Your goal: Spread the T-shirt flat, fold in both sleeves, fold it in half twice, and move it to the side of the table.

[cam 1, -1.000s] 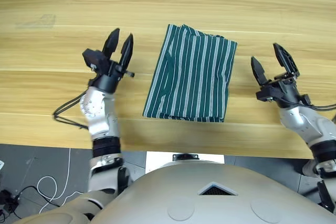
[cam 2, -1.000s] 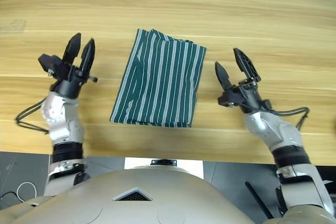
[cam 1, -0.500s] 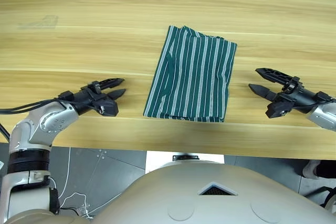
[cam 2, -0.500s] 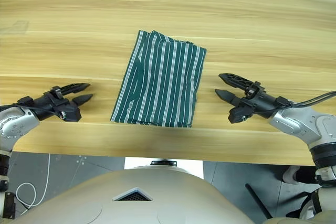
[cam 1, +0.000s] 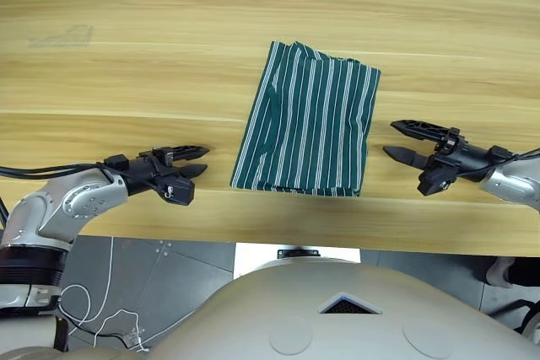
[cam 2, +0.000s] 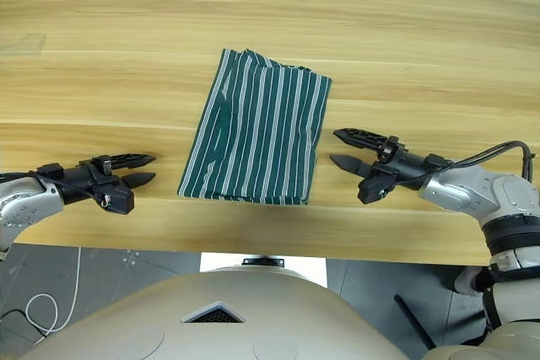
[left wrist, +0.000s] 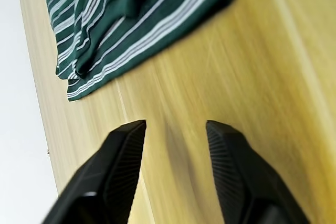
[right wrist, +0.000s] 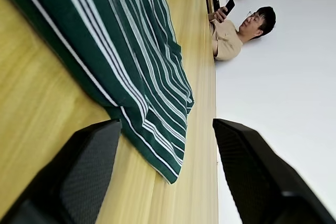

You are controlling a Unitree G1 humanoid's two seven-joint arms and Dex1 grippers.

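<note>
The T-shirt [cam 1: 308, 120], dark green with white stripes, lies folded into a compact rectangle on the wooden table [cam 1: 126, 48]. My left gripper [cam 1: 195, 160] rests low over the table just left of the shirt's near left corner, open, fingers pointing at the cloth. My right gripper [cam 1: 399, 139] sits just right of the shirt's near right edge, open, pointing at it. The left wrist view has the shirt's corner [left wrist: 105, 51] ahead of the spread fingers [left wrist: 126, 166]. In the right wrist view the folded edge [right wrist: 136, 93] lies between the parted fingertips [right wrist: 89, 171].
The table's near edge [cam 1: 278, 242] runs just below both grippers. Bare wood stretches to the far side and to both sides of the shirt. A black cable [cam 1: 34, 173] trails from the left arm.
Both grippers turned from pointing toward the far side to pointing at the shirt, then moved inward toward the shirt's near corners. The shirt has not moved.
</note>
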